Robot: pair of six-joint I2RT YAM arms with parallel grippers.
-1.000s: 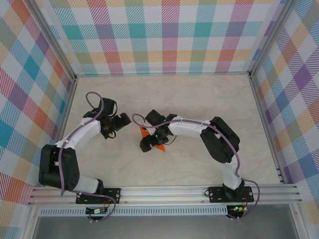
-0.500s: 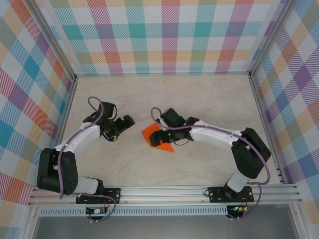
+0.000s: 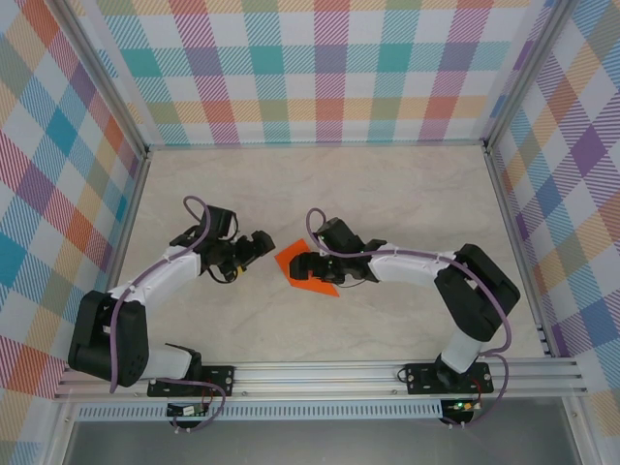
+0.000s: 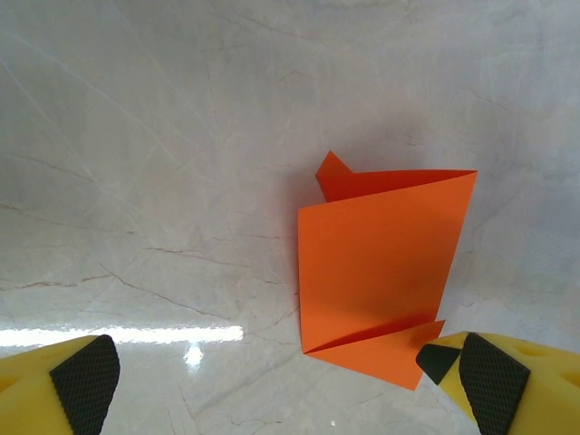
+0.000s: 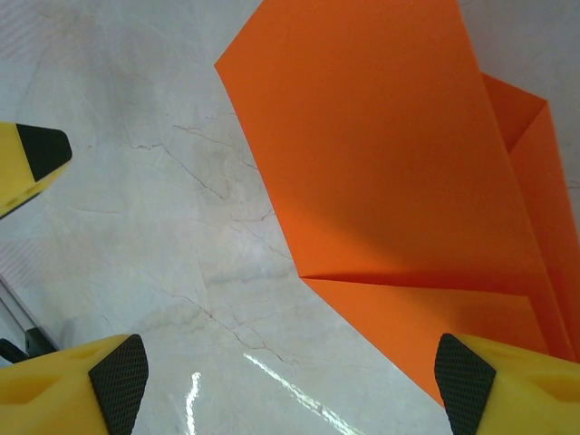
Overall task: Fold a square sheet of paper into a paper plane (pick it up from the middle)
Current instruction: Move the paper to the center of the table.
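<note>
- A thin bright orange sheet of paper [image 4: 376, 272], partly folded, lay flat near the middle of the pale marble-patterned desk [image 3: 387, 194], a little toward its left edge.
- One large flap was folded over a lower layer. This lower layer showed as a narrow triangle along one side and as a small pointed corner at the opposite side.
- The left pincer [image 4: 281, 381] was released, its yellow fingers wide apart with nothing between them. It stood just beside the sheet, on the side of the desk's left edge, and it pointed toward the sheet.
- One of its black pads [image 4: 489, 385] was very near a corner of the sheet; I could not tell if it touched.
- The right pincer [image 5: 290, 385] was released too, and it hung over the sheet from the right side. One pad was above the orange paper, the other above the bare desk.
- Neither pincer grasped the sheet.
- Walls with a coloured check pattern [image 3: 329, 77] stood along the far, left and right edges of the desk.
</note>
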